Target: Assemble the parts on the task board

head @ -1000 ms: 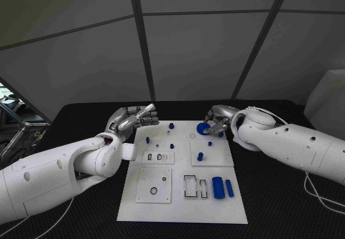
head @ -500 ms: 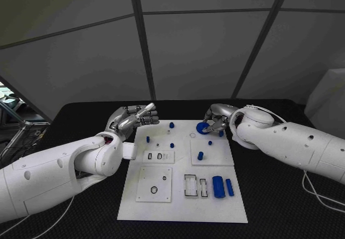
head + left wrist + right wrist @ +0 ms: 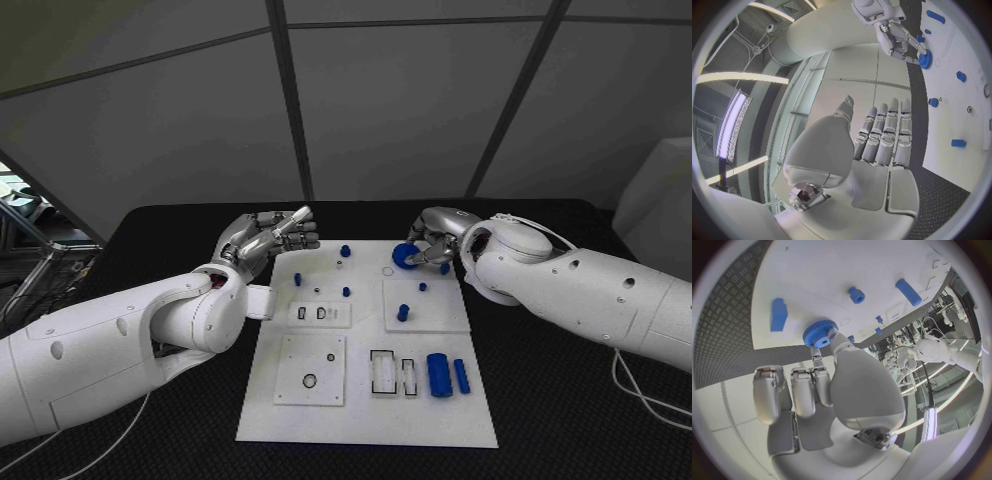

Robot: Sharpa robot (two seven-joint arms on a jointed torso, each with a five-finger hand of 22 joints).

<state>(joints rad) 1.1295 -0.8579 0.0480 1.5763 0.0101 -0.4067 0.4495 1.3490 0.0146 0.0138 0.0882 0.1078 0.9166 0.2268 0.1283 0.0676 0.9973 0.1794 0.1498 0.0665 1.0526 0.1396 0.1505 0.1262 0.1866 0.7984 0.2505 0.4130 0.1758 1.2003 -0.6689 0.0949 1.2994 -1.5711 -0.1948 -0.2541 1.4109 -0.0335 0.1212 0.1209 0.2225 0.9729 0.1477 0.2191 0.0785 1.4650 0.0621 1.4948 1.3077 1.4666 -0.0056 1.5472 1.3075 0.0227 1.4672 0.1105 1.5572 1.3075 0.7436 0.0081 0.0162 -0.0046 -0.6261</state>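
Your right hand pinches the blue gear in its fingers above the task board, upper centre; next, seat it. Left hand fingers are nearly straight, holding nothing.

Task board centred on table. Left hand off board's far-left corner; right hand over far-right corner, holding gear above board.

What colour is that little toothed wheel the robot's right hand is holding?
Blue. The wheel shows best in the right wrist view, pinched in the right hand.
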